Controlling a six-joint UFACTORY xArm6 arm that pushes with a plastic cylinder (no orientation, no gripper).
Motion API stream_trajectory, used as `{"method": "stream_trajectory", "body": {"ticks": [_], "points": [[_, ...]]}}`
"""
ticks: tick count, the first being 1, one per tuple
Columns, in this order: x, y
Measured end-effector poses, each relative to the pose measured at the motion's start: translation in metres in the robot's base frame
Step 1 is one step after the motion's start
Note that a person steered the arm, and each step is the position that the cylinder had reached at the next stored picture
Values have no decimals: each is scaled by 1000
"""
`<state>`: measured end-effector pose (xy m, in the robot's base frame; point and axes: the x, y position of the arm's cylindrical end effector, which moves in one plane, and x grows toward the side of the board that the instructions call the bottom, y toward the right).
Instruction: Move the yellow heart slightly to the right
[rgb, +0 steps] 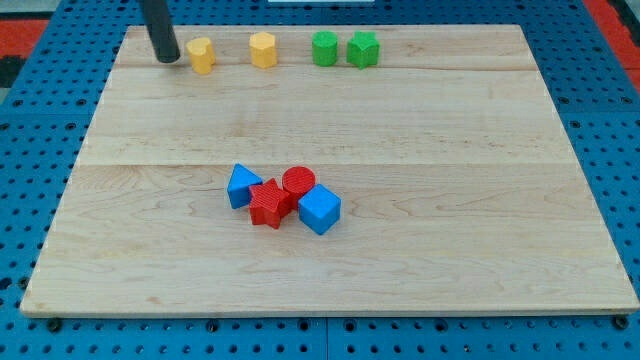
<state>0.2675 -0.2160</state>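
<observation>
The yellow heart (201, 55) sits near the top left of the wooden board (330, 260). My tip (166, 58) rests on the board just to the heart's left, a small gap apart. A second yellow block, hexagon-like (262, 49), stands a little to the heart's right in the same row.
Two green blocks (325, 48) (363, 49) stand side by side further right along the top edge. In the board's middle a cluster touches: a blue triangle (241, 186), a red star (268, 204), a red cylinder (298, 183) and a blue cube (319, 210).
</observation>
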Motion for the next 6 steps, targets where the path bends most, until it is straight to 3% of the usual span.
{"method": "stream_trajectory", "body": {"ticks": [1, 3, 4, 6], "points": [[19, 1], [-7, 42], [7, 44], [196, 68]]}}
